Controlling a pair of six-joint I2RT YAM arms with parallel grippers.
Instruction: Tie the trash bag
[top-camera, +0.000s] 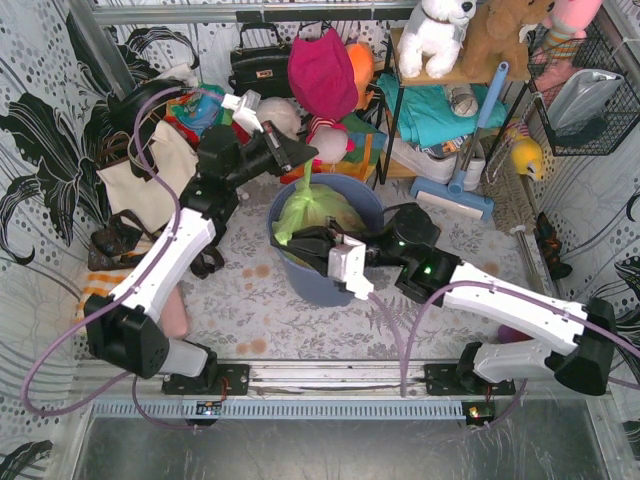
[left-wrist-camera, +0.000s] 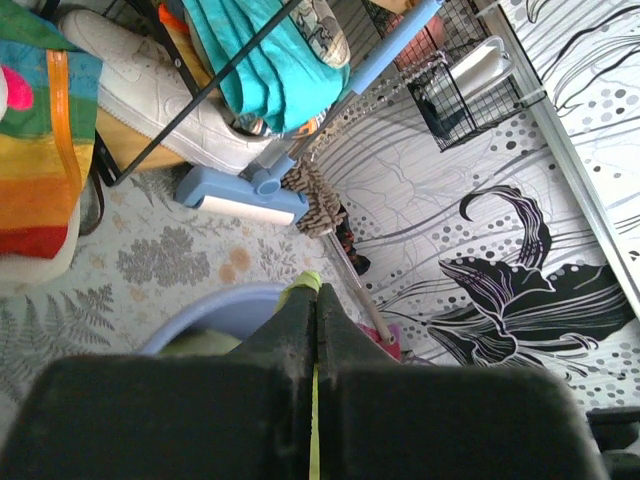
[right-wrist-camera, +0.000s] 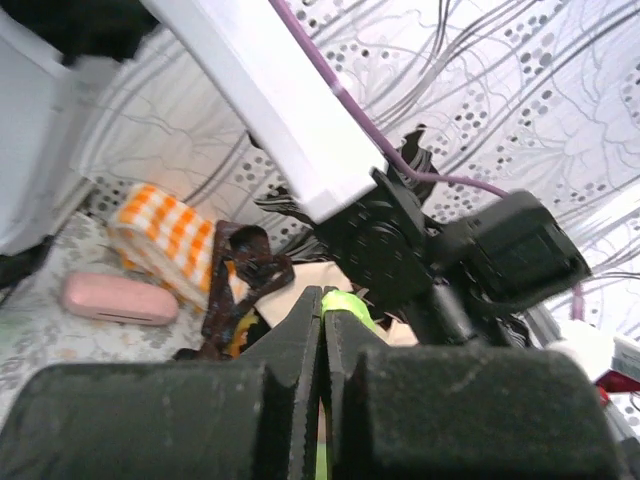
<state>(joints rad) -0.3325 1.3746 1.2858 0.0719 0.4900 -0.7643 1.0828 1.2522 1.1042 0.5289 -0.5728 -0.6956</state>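
While your left hand is clamped shut on a pulled-up tail of the trash bag above the far rim of the blue bin, your right hand is shut on another fold of the green plastic at the left side of the bag's mouth. The bag sits inside the bin, in the middle of the surface. You look to be at the gathering step: two tails are held and no knot is formed yet. Next, by my judgement, you need to cross one tail over the other. Keep the tension gentle so the thin film neither slips nor tears and the bin does not tip.
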